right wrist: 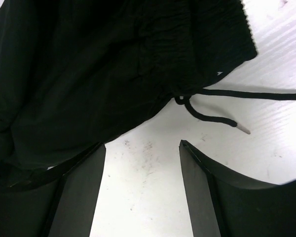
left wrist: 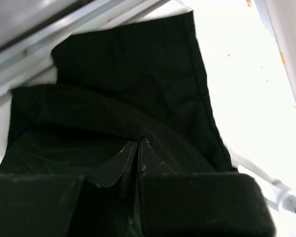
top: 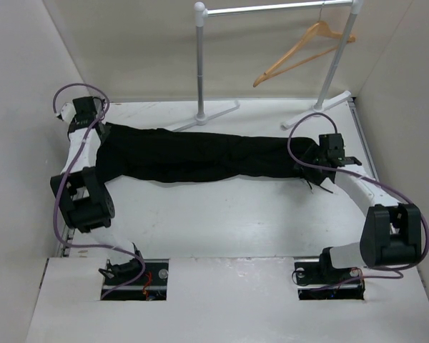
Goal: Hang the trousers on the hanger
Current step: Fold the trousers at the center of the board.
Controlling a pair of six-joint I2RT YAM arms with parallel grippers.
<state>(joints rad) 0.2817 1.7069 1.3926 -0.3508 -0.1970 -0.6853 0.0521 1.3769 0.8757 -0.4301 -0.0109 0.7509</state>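
Trousers (top: 200, 153), left end under left gripper (left wrist: 139, 149)

The top view looks down from above and behind the arm bases at 6 o'clock. It faces 12 from far enough to take in the whole worktop (top: 200, 214), rack (top: 200, 64) and hanger (top: 300, 50). The left wrist view looks past the left gripper (left wrist: 138, 145), close over the 9 o'clock end of the trousers (top: 193, 153). The right wrist view looks past the right gripper (right wrist: 143, 143), close over their 3 o'clock end. Each wrist view shares its end with the top view.
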